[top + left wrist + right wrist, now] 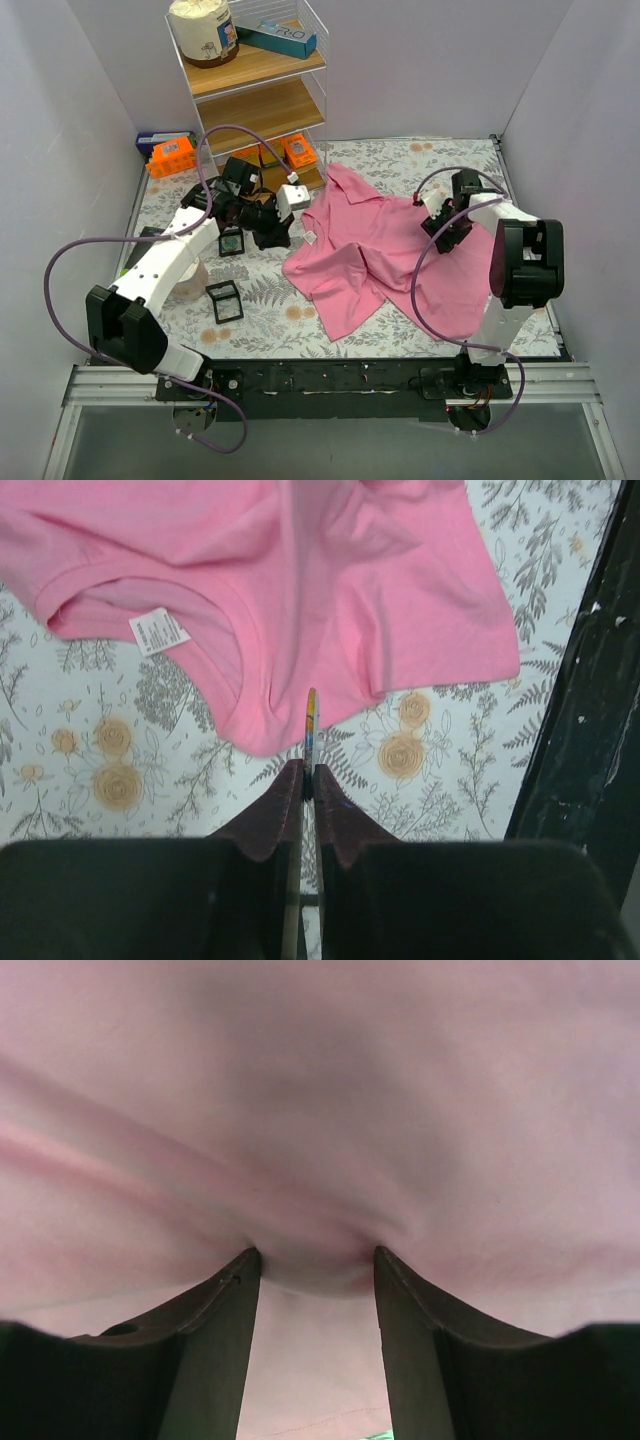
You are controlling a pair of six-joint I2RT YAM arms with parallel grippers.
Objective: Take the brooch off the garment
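The pink polo shirt (380,260) lies crumpled on the floral cloth, right of centre. My left gripper (309,772) is shut on the brooch (311,725), a thin disc seen edge-on that sticks out past the fingertips. It hovers just off the shirt's left edge (300,600), near the white collar label (160,630). In the top view the left gripper (278,228) is beside the shirt's left side. My right gripper (315,1260) is open, with both fingertips pressed down into the pink fabric (320,1110) on the shirt's right part (442,232).
A wire-and-wood shelf (258,95) stands at the back with a jar and a box on it. Orange boxes (172,156) sit by its foot. Small black framed cases (225,301) and a white cup (190,280) stand left of the shirt. White walls enclose the table.
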